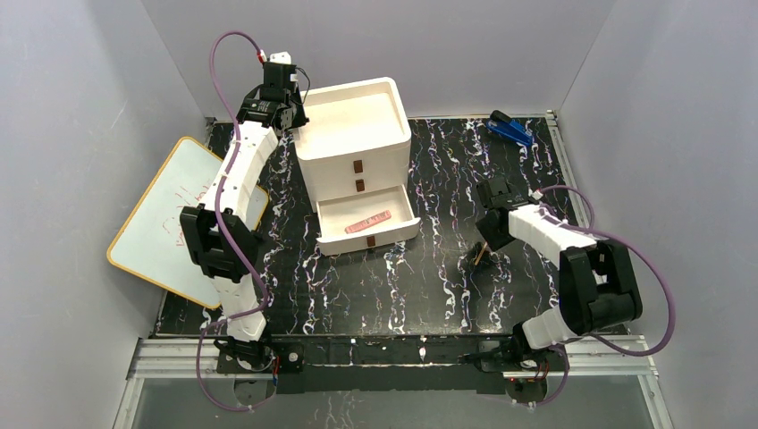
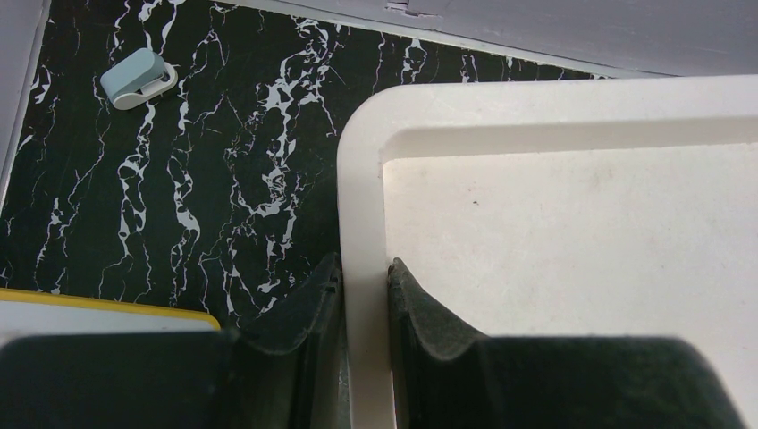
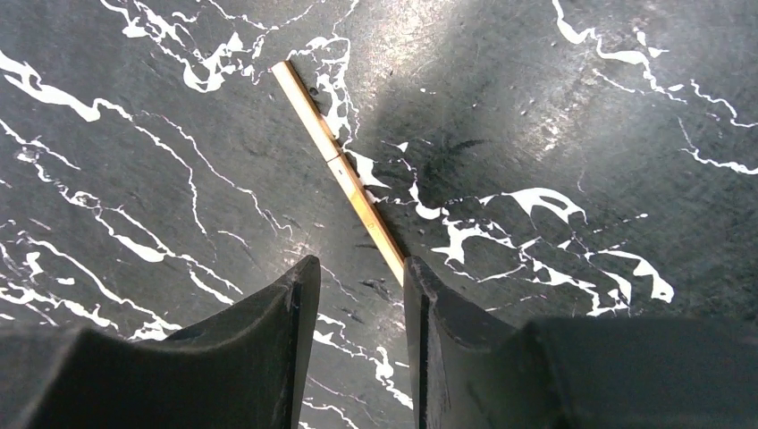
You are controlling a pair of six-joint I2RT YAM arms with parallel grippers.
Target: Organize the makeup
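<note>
Surface: black marble-patterned tabletop [image 1: 429,286] with white veins, closed in by plain grey walls.
Task item: thin pink-and-yellow stick [image 3: 344,174] lies flat on the tabletop at about 4 o'clock from the table's middle, well apart from the drawers. In the right wrist view it runs from 11 o'clock down toward 5 o'clock.
Right gripper [image 3: 359,268]: jaws apart, straddling the stick's near yellow end, which lies just beside the 3 o'clock finger. Nothing is clamped.
Step in hand: most likely picking up the stick. It is thin and flat, so the fingertips should go right down to the surface, with the stick centred between them, and close across its width. A grip nearer its middle would keep it from pivoting on the lift.
Destination: white plastic drawer unit [image 1: 340,174] at 11 o'clock. Its bottom drawer [image 1: 371,243] is pulled open and holds a flat pink rectangular item [image 1: 368,221], too small to identify.
Left gripper [image 2: 364,268]: closed on the rim of the unit's top tray, one finger inside and one outside, probably steadying it.
Elsewhere: yellow-framed whiteboard [image 1: 152,223] at 9 o'clock; blue stapler-like object [image 1: 510,130] at 2 o'clock; small pale blue-grey object [image 2: 137,79] on the tabletop to the left of the unit.
Writing: faint red marks on the whiteboard, unreadable; no brand visible.
</note>
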